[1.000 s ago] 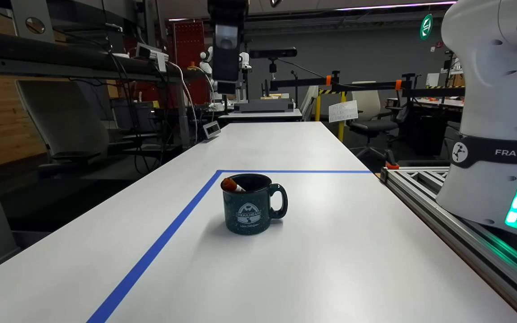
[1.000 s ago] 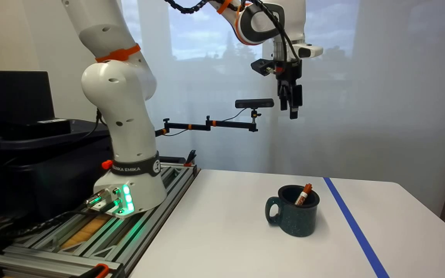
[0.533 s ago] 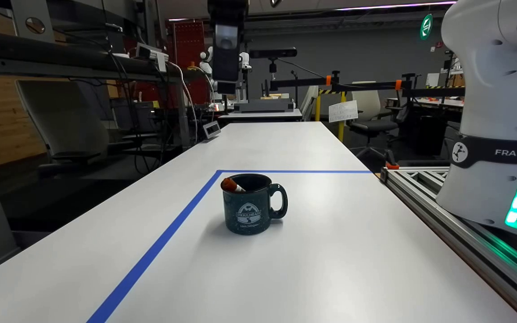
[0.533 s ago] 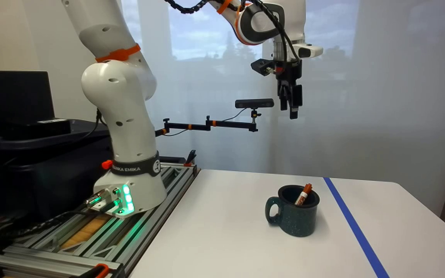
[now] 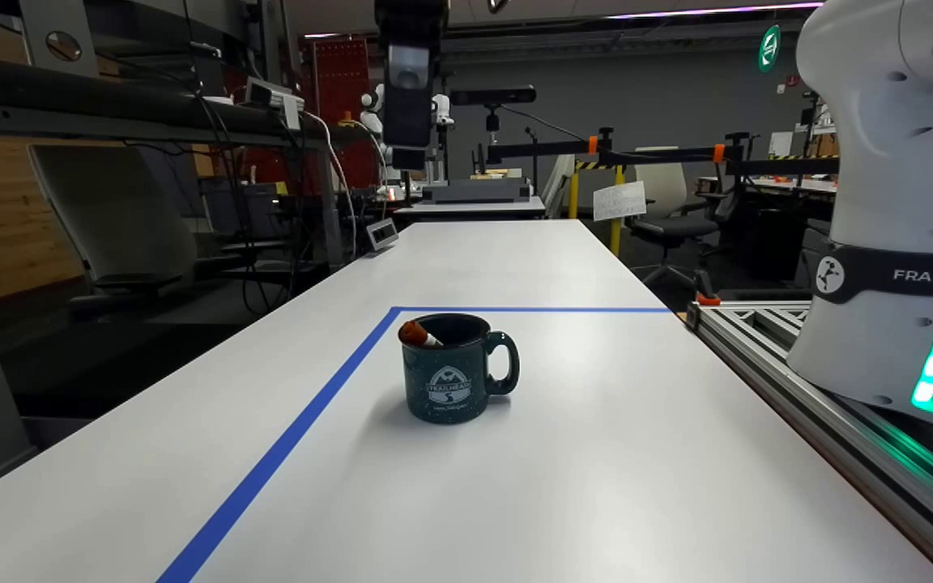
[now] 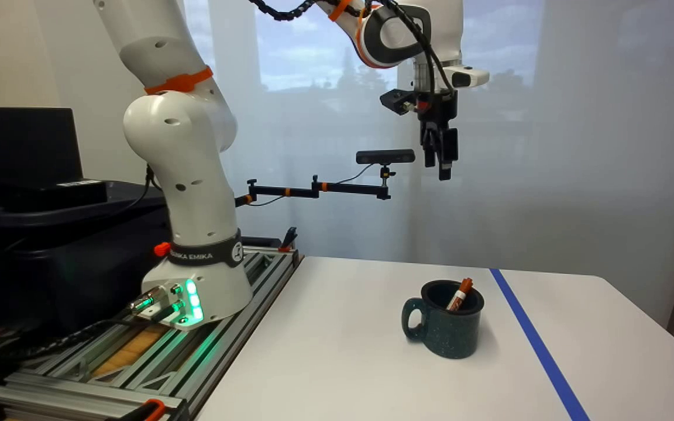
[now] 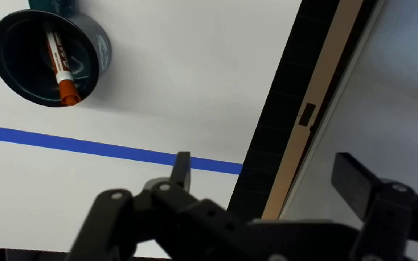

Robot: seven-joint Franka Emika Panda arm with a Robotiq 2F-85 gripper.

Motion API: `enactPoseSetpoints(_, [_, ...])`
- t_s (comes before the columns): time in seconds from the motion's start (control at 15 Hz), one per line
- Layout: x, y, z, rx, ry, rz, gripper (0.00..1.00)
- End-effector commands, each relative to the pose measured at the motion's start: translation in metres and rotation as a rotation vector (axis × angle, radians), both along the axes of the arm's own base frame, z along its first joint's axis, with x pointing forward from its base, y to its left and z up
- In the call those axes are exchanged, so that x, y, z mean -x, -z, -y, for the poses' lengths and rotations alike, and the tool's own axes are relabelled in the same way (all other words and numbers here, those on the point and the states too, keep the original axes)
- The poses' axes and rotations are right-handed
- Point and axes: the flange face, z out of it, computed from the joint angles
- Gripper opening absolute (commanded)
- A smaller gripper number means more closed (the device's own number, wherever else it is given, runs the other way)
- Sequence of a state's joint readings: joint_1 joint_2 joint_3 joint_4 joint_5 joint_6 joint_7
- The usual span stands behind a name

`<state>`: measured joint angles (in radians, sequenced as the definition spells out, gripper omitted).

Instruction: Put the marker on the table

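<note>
Thin orange-and-white marker (image 7: 60, 62) leans in a round dark-green mug (image 6: 453, 334). Black gripper (image 7: 263, 163), spread wide, should pinch the marker's top.

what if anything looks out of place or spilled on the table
Only the orange marker stands out, mildly: it leans inside the speckled Trailhead mug, one end above the rim, though mugs usually hold drinks. The mug stands upright on the white table; no spill or damage shows.

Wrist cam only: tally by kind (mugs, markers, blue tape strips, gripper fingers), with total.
Mug: 1
Marker: 1, leaning inside the mug
Blue tape strip: 1
Gripper fingers: 2, spread apart
Total: 5
</note>
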<state>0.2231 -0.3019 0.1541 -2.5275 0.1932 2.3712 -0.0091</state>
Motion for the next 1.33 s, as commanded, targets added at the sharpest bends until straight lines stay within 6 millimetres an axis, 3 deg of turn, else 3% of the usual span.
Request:
enactPoseSetpoints(0.0, [0.008, -0.002, 0.001, 0.041, -0.076, 0.002, 1.0])
enactPoseSetpoints(0.4, [0.028, 0.02, 0.049, 0.225, -0.204, 0.063, 1.0])
enactPoseSetpoints(0.6, [0.034, 0.028, 0.078, 0.138, -0.197, 0.113, 1.0])
enactPoseSetpoints(0.8, [0.043, 0.045, 0.111, 0.008, -0.079, 0.095, 1.0])
enactPoseSetpoints(0.87, [0.028, 0.041, 0.098, 0.074, -0.121, 0.081, 1.0])
enactPoseSetpoints(1.0, [0.033, 0.048, 0.114, 0.036, -0.083, 0.069, 1.0])
enactPoseSetpoints(1.27, [0.033, 0.047, 0.112, 0.029, -0.082, 0.069, 1.0])
